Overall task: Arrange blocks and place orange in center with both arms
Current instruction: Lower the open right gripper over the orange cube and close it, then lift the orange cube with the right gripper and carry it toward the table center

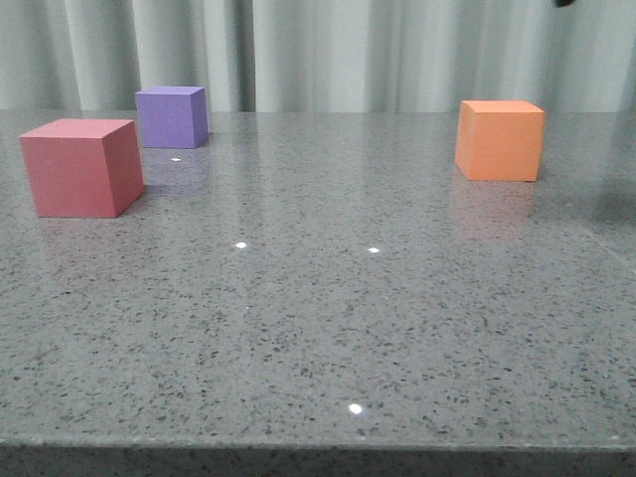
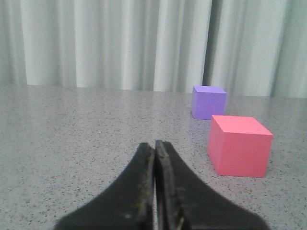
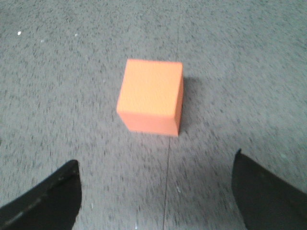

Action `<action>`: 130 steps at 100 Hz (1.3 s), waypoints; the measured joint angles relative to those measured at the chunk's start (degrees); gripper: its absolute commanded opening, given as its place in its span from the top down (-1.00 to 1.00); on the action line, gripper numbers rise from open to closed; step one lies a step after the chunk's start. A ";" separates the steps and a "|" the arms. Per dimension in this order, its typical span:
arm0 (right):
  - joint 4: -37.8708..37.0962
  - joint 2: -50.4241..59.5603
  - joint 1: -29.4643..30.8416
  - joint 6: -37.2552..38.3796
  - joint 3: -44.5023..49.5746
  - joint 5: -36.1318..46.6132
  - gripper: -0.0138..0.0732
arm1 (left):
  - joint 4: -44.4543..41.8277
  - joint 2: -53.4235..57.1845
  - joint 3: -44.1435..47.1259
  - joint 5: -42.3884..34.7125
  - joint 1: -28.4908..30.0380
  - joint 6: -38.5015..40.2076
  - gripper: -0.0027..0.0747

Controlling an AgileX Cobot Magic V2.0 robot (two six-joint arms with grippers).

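Grey speckled table (image 1: 328,328), pale curtain (image 1: 397,50) behind: three cubes apart.
Orange cube (image 1: 500,140) far right, upright, no long axis; right gripper (image 3: 158,191) wide above it, left gripper (image 2: 155,191) closed, empty.

Surface: grey speckled stone-look table (image 1: 328,328), glossy, with small bright light spots and faint reflections of the cubes.
Far left: purple cube (image 1: 172,116), resting flat near the back edge.
Left, nearer: pinkish-red cube (image 1: 81,166), resting flat, just in front of and left of the purple one, apart from it.
Right: orange cube (image 1: 499,139), resting flat, well apart from the other two, casting a shadow to one side.
Middle: bare grey top between the left pair and the orange cube.
Seam: thin line in the top running toward the orange cube in the right wrist view.
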State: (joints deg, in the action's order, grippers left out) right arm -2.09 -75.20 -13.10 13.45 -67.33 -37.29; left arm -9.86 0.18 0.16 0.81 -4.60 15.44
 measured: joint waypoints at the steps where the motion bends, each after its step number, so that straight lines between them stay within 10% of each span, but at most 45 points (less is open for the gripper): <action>1: 0.00 -0.94 -0.10 0.00 -0.77 0.00 -0.77 | 0.00 0.00 0.00 0.00 0.00 0.00 0.98; 71: -0.10 -27.26 -0.31 0.00 -19.49 -4.51 -0.75 | 0.00 0.00 0.00 0.00 0.00 0.00 0.98; 100: -0.41 -30.19 -0.31 0.00 -19.61 -4.12 -0.09 | 0.00 0.00 0.00 0.00 0.00 0.00 0.98; 130: -0.40 -30.08 -1.89 0.11 -22.57 -4.73 -0.08 | 0.00 0.00 0.00 0.00 0.00 0.00 0.98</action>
State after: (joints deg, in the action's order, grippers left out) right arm -2.50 -105.28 -14.99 13.56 -89.90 -42.02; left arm -9.86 0.18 0.16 0.81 -4.60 15.44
